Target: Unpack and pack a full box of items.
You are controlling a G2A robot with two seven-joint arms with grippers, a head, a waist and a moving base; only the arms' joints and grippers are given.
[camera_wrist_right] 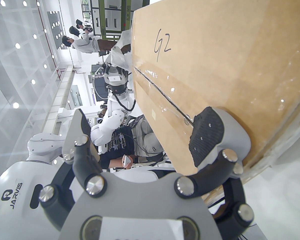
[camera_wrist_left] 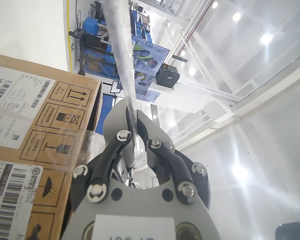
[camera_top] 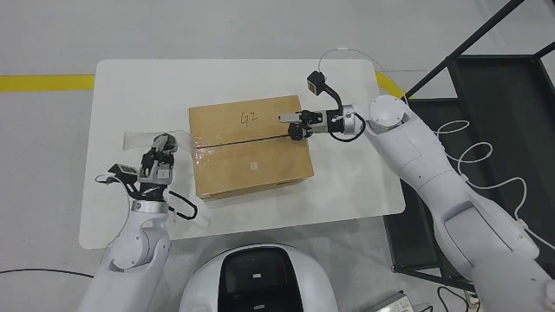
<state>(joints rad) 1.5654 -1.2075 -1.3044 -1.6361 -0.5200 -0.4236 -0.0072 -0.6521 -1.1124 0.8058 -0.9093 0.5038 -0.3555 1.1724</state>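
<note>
The top view puts the left gripper (camera_wrist_left: 133,123) closest to the robot, at the near left part of the white table (camera_top: 347,182). Its fingers are pinched together on a strip of clear tape (camera_wrist_left: 117,38) that runs straight away from them. Just beside it stands the cardboard box (camera_top: 250,147), in the middle of the table with its flaps closed (a handwritten mark sits on the top, printed labels on the end facing this gripper). A glossy film lies along the centre seam. Farther on, at the box's right end, the right gripper (camera_top: 299,126) has its fingers spread apart. One black pad (camera_wrist_right: 206,136) rests on the box top at the end of the seam, and the other finger (camera_wrist_right: 80,126) stands clear in the air. Beyond the table, a yellow line (camera_top: 43,81) crosses the floor, and a dark rack (camera_top: 503,87) stands off to the right.
</note>
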